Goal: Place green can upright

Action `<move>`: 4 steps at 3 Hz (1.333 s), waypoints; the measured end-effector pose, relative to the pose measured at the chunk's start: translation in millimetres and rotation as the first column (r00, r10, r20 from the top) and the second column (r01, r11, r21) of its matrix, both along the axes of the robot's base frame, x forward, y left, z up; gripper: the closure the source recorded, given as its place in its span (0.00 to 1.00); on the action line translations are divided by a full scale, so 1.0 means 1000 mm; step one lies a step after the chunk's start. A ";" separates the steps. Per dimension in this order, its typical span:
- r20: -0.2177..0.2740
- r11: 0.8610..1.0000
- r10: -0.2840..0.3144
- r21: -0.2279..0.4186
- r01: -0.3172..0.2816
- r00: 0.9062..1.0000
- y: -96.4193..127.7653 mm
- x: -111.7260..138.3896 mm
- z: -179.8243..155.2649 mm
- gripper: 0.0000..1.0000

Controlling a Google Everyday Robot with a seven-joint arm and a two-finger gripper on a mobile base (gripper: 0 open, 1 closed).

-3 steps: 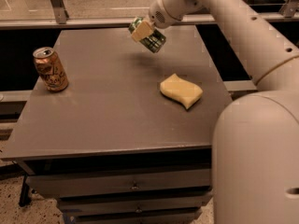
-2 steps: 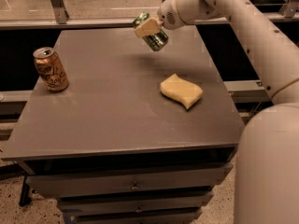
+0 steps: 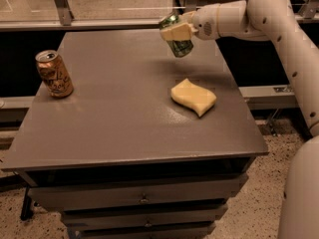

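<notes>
Green can (image 3: pixel 180 48) hangs tilted in the air beyond the yellow sponge (image 3: pixel 193 96), with the gripper (image 3: pixel 175 33) fingers clamped across it. It has drifted slightly right since a second ago; righting it and lowering it to the table (image 3: pixel 124 113) likely remain.

From my console I count two drink cans. One is a small dark green aluminium can (image 3: pixel 180 48), held off the surface near the far edge. The other is an orange-copper aluminium can (image 3: pixel 54 74), standing at the left. One pale yellow wavy foam sponge (image 3: pixel 193 96) lies right of centre. One flat grey table (image 3: pixel 124 128) bears them. One white robot arm (image 3: pixel 269 14) enters from the right. It ends in one two-finger gripper (image 3: pixel 174 33), clamped around the green can above the table's far edge.
</notes>
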State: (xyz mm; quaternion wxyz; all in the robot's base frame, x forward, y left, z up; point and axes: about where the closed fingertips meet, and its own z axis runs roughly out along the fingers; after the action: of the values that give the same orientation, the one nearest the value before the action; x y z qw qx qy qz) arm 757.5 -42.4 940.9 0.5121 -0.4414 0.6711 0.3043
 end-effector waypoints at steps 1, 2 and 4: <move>0.018 0.999 0.021 0.043 -0.021 1.000 -0.027 -0.012 -0.007 1.00; 0.022 0.993 0.024 0.115 -0.027 0.999 -0.046 -0.022 -0.018 1.00; 0.018 0.954 0.012 0.299 -0.016 1.000 -0.064 -0.037 -0.044 1.00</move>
State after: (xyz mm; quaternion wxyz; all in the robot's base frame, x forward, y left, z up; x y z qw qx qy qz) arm 720.7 -106.6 897.2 0.5760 -0.3661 0.6101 0.4024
